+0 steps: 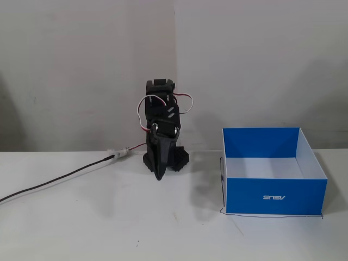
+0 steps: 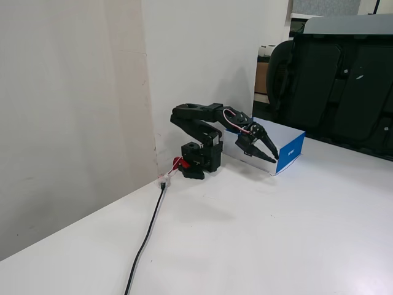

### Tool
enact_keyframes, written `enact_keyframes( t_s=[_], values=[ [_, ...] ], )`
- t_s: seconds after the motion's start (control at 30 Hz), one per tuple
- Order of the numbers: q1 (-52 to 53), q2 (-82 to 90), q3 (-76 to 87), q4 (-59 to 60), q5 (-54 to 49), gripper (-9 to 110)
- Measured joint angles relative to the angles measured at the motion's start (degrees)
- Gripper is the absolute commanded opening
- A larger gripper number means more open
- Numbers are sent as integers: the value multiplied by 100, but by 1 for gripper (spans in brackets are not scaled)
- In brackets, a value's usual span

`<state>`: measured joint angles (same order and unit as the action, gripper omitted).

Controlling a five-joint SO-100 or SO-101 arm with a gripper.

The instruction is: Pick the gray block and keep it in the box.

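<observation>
The box (image 1: pixel 274 196) stands on the white table at the right of a fixed view, blue outside and white inside, open on top. In the other fixed view the box (image 2: pixel 290 152) sits behind the arm. No gray block shows in either view; the box floor is only partly visible. My gripper (image 1: pixel 159 175) points down and toward the camera in front of the arm's base, left of the box. From the side, the gripper (image 2: pixel 272 158) hangs low over the table just before the box's blue corner. Its fingertips meet and nothing shows between them.
A black cable (image 1: pixel 54 182) runs from the arm's base (image 1: pixel 166 158) across the table to the left edge. A pale wall stands close behind. Black chairs (image 2: pixel 344 86) stand beyond the table's far side. A thin pen line on the table outlines the box.
</observation>
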<state>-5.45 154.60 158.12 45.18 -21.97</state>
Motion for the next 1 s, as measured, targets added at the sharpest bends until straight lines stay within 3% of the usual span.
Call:
enact_keyframes(
  t_s=[0.2,0.5,1.0],
  values=[
    [141,1143,1028,-185,0,0],
    [141,3226,1811,773,0,0],
    [387,3278,1898,1266,97,0]
  ],
)
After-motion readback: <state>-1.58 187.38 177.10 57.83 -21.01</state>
